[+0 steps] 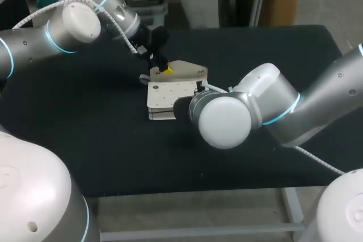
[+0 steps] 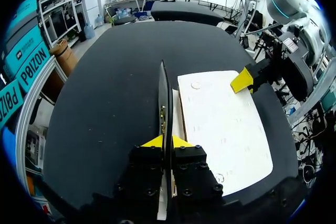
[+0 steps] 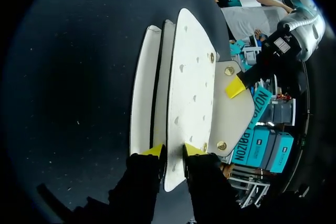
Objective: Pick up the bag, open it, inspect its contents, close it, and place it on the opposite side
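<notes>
Left fingers (image 2: 182, 142) are clenched on a thin flap (image 2: 165, 98) of the bag (image 2: 223, 124). The flap stands on edge between the yellow tips. Right fingers (image 3: 194, 150) are clenched too, pinching the rim of the bag's cream top panel from both sides, with the rest of the bag stretching ahead of them. The black bench (image 1: 85, 140) carries the bag near its middle, lying flat. From the head view, the left fingers meet the bag at its far edge, while the right arm's wrist hides its own fingers at the bag's near right side. Round metal studs (image 3: 229, 70) sit on the flap.
</notes>
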### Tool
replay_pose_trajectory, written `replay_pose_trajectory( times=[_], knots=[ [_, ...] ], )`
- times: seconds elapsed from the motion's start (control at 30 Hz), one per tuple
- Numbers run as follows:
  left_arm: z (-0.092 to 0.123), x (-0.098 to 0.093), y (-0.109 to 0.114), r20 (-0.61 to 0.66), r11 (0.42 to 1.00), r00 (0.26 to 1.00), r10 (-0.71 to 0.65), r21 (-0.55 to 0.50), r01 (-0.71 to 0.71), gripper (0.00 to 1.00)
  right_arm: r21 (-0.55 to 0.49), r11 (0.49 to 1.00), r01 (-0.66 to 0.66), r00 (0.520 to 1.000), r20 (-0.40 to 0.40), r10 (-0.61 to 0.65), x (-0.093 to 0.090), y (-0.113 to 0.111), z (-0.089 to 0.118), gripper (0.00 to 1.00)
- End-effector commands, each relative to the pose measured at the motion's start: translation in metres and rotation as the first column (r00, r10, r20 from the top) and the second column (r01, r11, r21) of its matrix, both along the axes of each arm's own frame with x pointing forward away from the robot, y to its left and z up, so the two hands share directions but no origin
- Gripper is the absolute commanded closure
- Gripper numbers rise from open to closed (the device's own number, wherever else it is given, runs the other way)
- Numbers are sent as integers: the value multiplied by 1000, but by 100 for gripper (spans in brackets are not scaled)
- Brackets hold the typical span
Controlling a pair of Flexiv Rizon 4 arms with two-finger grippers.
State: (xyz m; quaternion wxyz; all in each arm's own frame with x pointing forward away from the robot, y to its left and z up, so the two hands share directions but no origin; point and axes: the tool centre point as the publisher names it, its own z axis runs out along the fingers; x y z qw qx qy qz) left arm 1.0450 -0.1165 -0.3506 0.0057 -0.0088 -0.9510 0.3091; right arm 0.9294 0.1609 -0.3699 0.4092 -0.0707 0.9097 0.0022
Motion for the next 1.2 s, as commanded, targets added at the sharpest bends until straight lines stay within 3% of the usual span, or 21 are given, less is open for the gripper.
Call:
replay_pose_trajectory(
  times=[0.03, 0.33, 0.63, 1.2],
  knots=[
    [-6, -2, -1, 3, 1000, 1000, -10, -3, 10, 100, 0, 1000, 4, 1000, 4, -4, 3, 3, -3, 100],
    [-17, -21, -3, 104, 995, 989, -104, 10, 104, 100, 4, 1000, 13, 1000, -8, -13, 1, 2, -6, 100],
    [-37, -47, 3, 272, 964, 930, -249, -27, 266, 100, 9, 1000, 26, 999, -23, -26, 0, 2, -11, 100],
    [-45, -67, -20, 400, 944, 855, -329, 149, 294, 100, 4, 999, 34, 999, -32, -34, 1, 2, -12, 100]
  ],
)
